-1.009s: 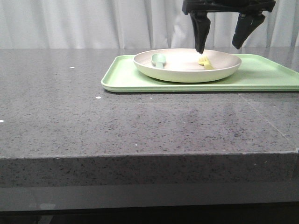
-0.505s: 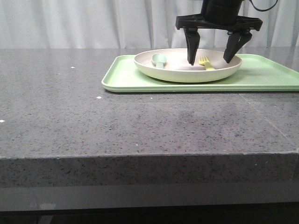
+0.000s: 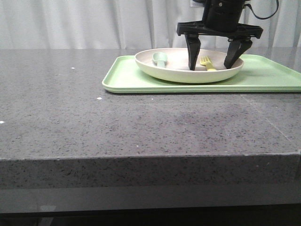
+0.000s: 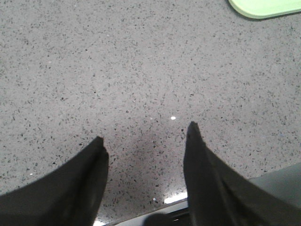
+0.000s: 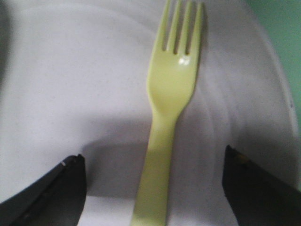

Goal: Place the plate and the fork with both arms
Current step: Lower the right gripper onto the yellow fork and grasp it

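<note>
The cream-white plate point(image 3: 178, 74) sits on the light-green tray point(image 3: 263, 77) at the back of the table. The pale-yellow fork point(image 3: 206, 63) lies in the plate's right half, and fills the right wrist view point(image 5: 171, 94) with its handle between the fingers. My right gripper point(image 3: 211, 66) is open, lowered into the plate with one finger on each side of the fork, not touching it. In the right wrist view the gripper point(image 5: 153, 162) straddles the handle. My left gripper point(image 4: 145, 136) is open and empty over bare grey tabletop, out of the front view.
A pale grey-green spoon point(image 3: 160, 60) lies in the plate's left half. A corner of the tray point(image 4: 263, 7) shows in the left wrist view. The speckled grey table point(image 3: 141, 127) has its front edge near the camera. White curtains hang behind.
My right gripper has come down from above the plate and its open fingers now straddle the fork inside the plate. The fork, plate and spoon have not moved.
</note>
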`<state>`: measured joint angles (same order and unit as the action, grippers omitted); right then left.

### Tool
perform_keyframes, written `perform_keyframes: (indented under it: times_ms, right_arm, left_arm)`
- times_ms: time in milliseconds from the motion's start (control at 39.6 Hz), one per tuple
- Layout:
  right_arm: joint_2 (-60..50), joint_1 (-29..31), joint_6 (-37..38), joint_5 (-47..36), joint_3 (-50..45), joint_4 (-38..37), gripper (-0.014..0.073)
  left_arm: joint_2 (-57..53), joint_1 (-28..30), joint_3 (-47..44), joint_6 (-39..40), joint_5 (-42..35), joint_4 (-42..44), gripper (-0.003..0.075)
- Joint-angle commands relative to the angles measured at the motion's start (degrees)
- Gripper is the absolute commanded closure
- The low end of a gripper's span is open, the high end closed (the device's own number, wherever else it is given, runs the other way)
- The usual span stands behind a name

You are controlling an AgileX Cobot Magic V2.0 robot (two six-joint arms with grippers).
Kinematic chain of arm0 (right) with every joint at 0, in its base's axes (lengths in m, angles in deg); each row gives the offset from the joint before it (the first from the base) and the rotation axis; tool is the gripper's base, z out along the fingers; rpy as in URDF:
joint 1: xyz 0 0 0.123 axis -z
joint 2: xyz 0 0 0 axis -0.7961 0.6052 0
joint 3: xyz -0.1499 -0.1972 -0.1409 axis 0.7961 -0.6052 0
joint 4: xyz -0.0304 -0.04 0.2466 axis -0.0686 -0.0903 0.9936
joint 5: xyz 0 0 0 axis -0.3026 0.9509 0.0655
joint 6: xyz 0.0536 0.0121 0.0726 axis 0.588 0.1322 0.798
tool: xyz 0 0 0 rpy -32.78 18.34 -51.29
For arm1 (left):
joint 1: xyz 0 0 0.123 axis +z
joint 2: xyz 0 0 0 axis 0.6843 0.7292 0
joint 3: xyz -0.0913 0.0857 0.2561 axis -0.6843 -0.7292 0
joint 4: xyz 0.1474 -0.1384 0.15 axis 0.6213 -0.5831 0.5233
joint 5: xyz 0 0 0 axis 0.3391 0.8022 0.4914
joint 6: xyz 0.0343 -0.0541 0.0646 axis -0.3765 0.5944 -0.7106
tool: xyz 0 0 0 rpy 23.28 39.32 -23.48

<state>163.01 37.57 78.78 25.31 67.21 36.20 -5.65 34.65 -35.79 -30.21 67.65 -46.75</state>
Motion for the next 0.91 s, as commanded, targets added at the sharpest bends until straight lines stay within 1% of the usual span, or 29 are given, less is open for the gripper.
perform_keyframes:
  times_ms: [0, 76, 202, 404, 631, 883]
  right_arm:
    - [-2.7, 0.3, 0.0, -1.0, 1.6, -0.1, -0.0015]
    - [-2.7, 0.3, 0.0, -1.0, 1.6, -0.1, 0.0017]
    - [-2.7, 0.3, 0.0, -1.0, 1.6, -0.1, 0.0152]
    - [-2.7, 0.3, 0.0, -1.0, 1.6, -0.1, 0.0312]
    - [-2.7, 0.3, 0.0, -0.9, 1.6, -0.1, 0.0421]
    - [-2.7, 0.3, 0.0, -0.6, 1.6, -0.1, 0.0498]
  left_arm:
    - [-0.3, 0.1, 1.5, 0.0, -2.8, -1.2, 0.0364]
    - [-0.3, 0.1, 1.5, 0.0, -2.8, -1.2, 0.0364]
    - [-0.3, 0.1, 1.5, 0.0, -2.8, -1.2, 0.0364]
    - [-0.3, 0.1, 1.5, 0.0, -2.8, -1.2, 0.0364]
    - [-0.3, 0.1, 1.5, 0.0, -2.8, -1.2, 0.0364]
    - [-0.3, 0.1, 1.5, 0.0, -2.8, -1.2, 0.0364]
